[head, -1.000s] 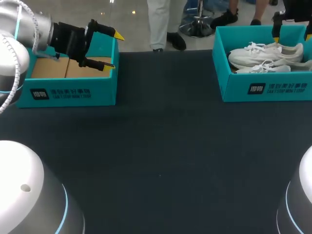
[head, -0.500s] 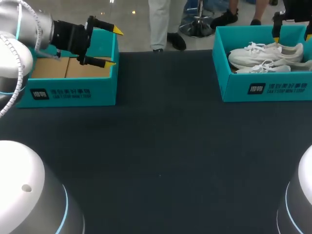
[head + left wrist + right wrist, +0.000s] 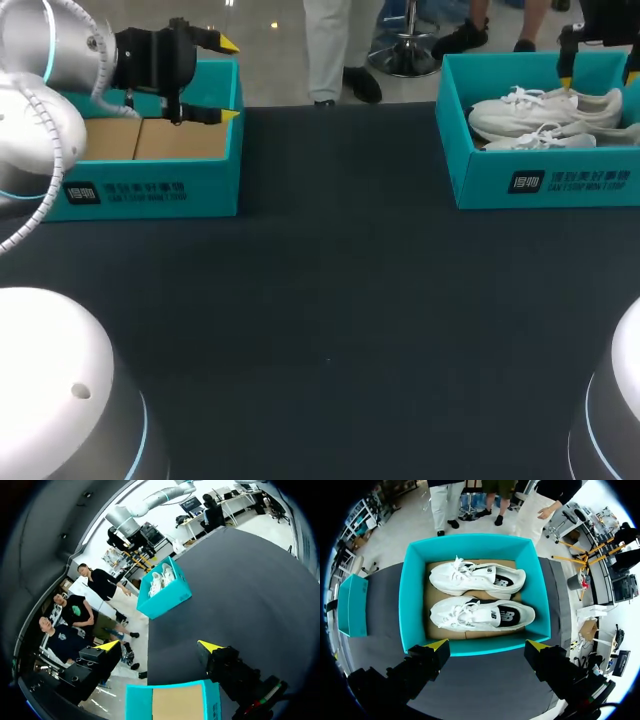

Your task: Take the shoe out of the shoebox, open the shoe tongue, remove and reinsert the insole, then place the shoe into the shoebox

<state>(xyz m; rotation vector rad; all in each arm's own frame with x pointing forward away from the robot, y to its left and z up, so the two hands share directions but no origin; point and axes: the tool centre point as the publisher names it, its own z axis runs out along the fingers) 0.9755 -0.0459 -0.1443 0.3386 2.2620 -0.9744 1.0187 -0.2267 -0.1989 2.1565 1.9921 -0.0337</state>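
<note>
Your left arm [image 3: 70, 45] is smooth silver-white with rounded joints; just behind the hand a thin cyan ring circles it and a white ribbed cable loops alongside. Your left gripper [image 3: 230, 80] is matte black and boxy, each finger capped by a yellow wedge tip. Your right gripper [image 3: 487, 645] matches it. Far back from both hands sit white domed housings [image 3: 50, 390] with cyan bands.

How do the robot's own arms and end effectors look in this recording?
Left arm: rounded silver-white links with a thin cyan ring and a white ribbed cable. Left end effector and right end effector: black blocky bodies, two black fingers each with pointed bright yellow tips.
</note>
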